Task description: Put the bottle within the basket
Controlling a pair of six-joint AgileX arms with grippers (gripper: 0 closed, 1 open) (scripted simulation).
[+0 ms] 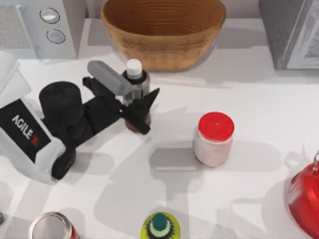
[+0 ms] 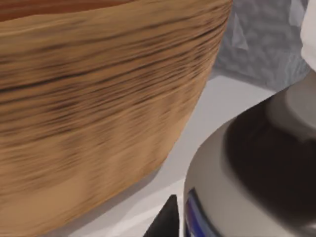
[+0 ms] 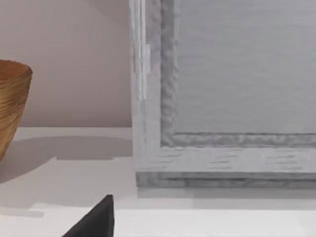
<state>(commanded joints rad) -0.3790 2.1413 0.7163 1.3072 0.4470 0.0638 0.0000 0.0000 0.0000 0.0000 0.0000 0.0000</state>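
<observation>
Reaching in from the table's left side, the left AgileX arm sets its gripper (image 1: 140,110) around the bottle (image 1: 135,78), a tall dark one with a white cap and a grey label, which stands upright on the white table (image 1: 259,99) just in front of the basket (image 1: 163,31); black fingers (image 1: 149,97) flank the bottle's lower body on either side, pinching it as far as the top view shows. The bottle sits outside the basket, close to its near wall and a little left of its middle. From the left wrist view the basket's ribbed side (image 2: 98,108) rises just beside the bottle's grey shoulder (image 2: 232,168), with one dark fingertip (image 2: 165,222) below. To the right of the bottle, well apart, stands a squat white jar with a red lid (image 1: 214,139). At the near edge sit a yellow-green bottle with a green cap (image 1: 160,226), a metal can (image 1: 52,226) at the left, and a red object (image 1: 305,199) at the right. A grey appliance (image 1: 291,30) stands at the far right, a white one with two dials (image 1: 52,25) at the far left. The right wrist view looks at the grey appliance (image 3: 227,98) with a black fingertip (image 3: 96,219) low in front; whether that gripper is spread or pressed together I cannot tell.
</observation>
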